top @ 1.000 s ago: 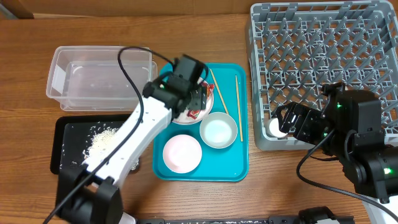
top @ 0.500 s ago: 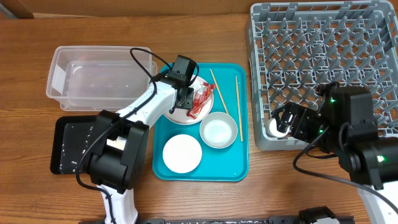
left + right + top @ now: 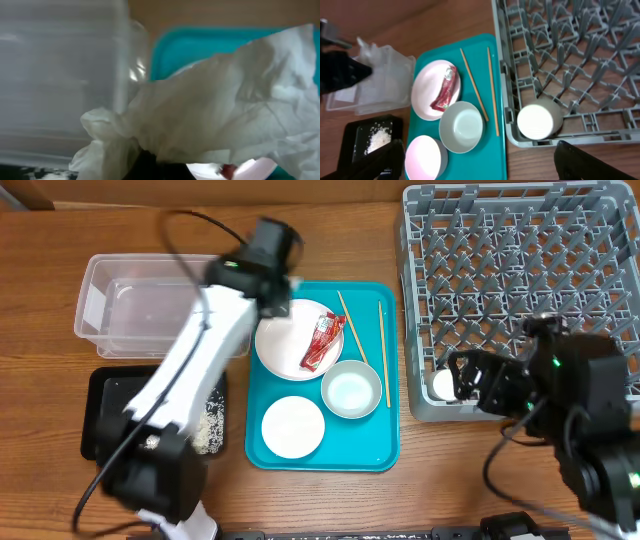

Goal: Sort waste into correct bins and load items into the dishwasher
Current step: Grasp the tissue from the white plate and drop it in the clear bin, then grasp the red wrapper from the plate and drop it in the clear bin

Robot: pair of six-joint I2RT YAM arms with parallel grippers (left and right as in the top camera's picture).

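A crumpled white napkin (image 3: 220,100) fills the left wrist view, and my left gripper (image 3: 160,167) is shut on its lower fold. Overhead, that gripper (image 3: 272,278) hangs over the gap between the clear tub (image 3: 150,305) and the teal tray. The red wrapper (image 3: 322,340) lies on the large white plate (image 3: 285,345). Below it are the grey bowl (image 3: 351,390) and the smaller white dish (image 3: 292,427). Two chopsticks (image 3: 382,340) lie beside the plate. Rice (image 3: 205,430) sits in the black tray (image 3: 115,415). My right gripper (image 3: 477,150) is open, high above the white cup (image 3: 537,120) in the rack's near corner.
The grey dish rack (image 3: 530,280) takes up the right side of the table, with only the cup in it. The teal tray (image 3: 375,445) holds the dishes in the middle. My left arm (image 3: 190,370) stretches across the black tray and the tub's corner.
My left gripper has shut on the napkin, lifted it off the plate and carried it up-left toward the clear tub. The right gripper has stayed open high above the cup.
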